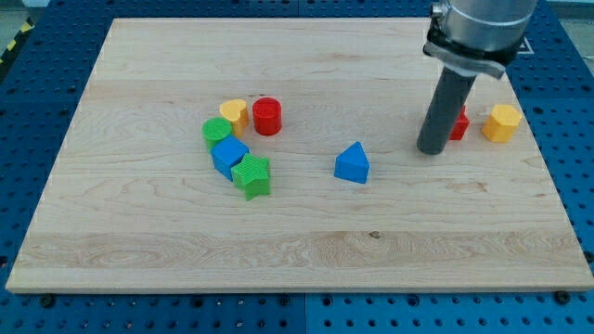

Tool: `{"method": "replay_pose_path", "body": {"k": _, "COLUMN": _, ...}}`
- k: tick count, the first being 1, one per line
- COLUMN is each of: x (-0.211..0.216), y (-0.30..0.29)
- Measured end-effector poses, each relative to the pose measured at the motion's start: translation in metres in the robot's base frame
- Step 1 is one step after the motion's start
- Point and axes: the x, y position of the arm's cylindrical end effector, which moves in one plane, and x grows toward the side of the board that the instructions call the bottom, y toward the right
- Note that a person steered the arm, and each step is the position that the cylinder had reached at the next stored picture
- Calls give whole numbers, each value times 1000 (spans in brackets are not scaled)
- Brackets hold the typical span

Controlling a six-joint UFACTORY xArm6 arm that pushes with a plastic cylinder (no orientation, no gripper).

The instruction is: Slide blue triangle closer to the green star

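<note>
The blue triangle [352, 163] lies near the middle of the wooden board. The green star [251, 176] lies to the view's left of it, with a gap of bare wood between them. The star touches a blue cube [228, 154] just above it to the left. My tip [430, 150] stands to the view's right of the blue triangle, a short gap away, not touching it. The rod rises up to the arm's grey housing [481, 26] at the view's top right.
A green cylinder [217, 130], a yellow heart [234, 112] and a red cylinder [267, 116] cluster above the blue cube. A red block [458, 123] sits partly hidden behind the rod, and a yellow hexagon [502, 122] lies at its right.
</note>
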Motion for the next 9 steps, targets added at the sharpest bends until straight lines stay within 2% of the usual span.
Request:
{"method": "replay_pose_path", "body": {"k": 1, "x": 30, "y": -19}}
{"method": "replay_pose_path", "body": {"k": 2, "x": 32, "y": -60}}
{"method": "replay_pose_path", "body": {"k": 5, "x": -13, "y": -75}}
{"method": "replay_pose_path", "body": {"k": 7, "x": -10, "y": -132}}
{"method": "replay_pose_path", "body": {"k": 8, "x": -31, "y": -121}}
{"method": "replay_pose_path", "body": {"k": 9, "x": -33, "y": -69}}
